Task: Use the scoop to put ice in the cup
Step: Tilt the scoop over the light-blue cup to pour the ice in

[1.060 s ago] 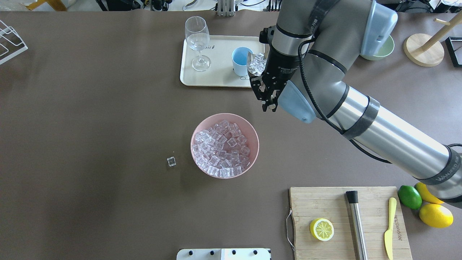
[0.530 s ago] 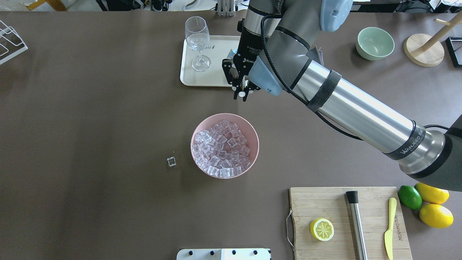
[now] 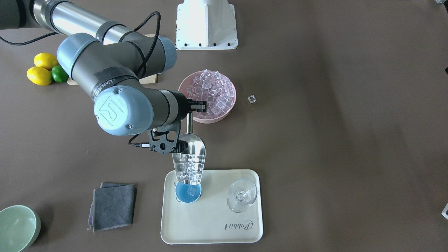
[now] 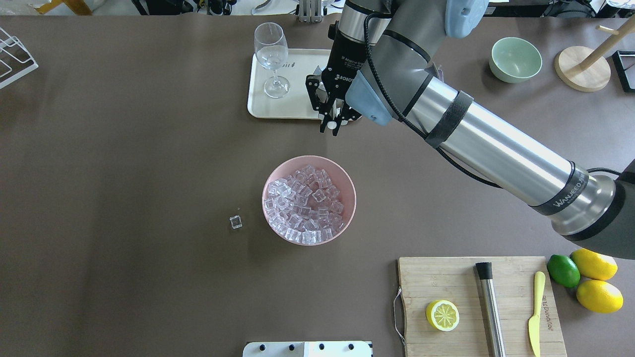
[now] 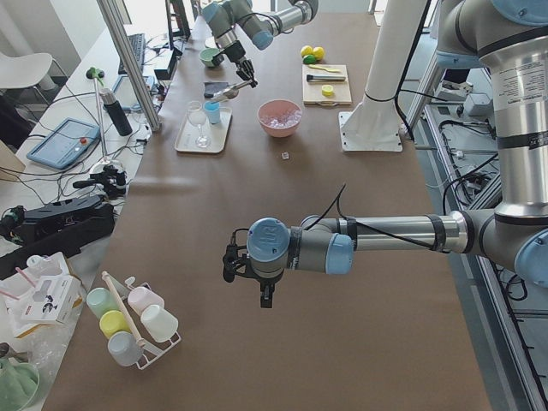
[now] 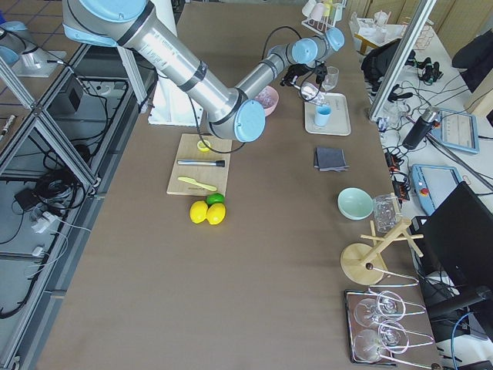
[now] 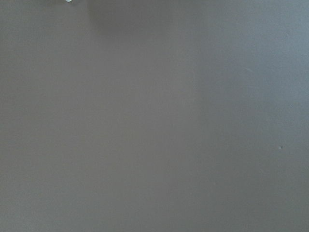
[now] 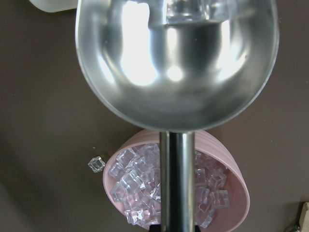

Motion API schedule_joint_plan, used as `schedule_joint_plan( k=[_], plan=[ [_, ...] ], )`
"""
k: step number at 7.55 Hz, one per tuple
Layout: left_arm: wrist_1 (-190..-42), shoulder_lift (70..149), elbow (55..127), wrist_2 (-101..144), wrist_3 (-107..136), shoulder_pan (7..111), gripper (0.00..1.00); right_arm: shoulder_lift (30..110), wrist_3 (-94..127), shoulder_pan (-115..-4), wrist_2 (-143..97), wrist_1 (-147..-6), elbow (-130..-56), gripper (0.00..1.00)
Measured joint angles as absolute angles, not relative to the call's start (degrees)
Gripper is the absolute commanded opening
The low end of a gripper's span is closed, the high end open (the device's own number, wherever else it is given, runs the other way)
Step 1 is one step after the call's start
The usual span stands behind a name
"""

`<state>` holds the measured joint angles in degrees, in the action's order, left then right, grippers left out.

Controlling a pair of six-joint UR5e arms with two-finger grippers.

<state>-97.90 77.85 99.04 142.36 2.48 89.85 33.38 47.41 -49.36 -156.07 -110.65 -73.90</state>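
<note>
The ice sits bunched at the low front end of the scoop, w/ one cube down inside the cup. The scoop is tipped, mouth end down, right over the cup. Can't tell if its lip touches the rim. The cup stands upright on a white tray, near a see-through wine glass on the same tray.

The R claw is squeezed tight on the scoop's thin rod handle, at the end far from the bowl part.

Past the handle, toward the robot, is a pink bowl full of more ice. One lone cube lies on the brown table near that bowl. A gray cloth lies near the tray.

The L claw hangs over the table, well apart from all that. It's only in the side view, so can't tell if it's open or closed.
</note>
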Motion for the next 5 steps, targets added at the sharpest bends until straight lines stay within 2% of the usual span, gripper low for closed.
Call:
schedule_joint_plan(
  k=[5],
  plan=[
    [-97.83, 77.68, 99.99, 142.25, 4.51, 89.53, 0.98, 34.23, 47.44, -49.67, -157.33, -110.65, -74.68, 0.00]
  ],
)
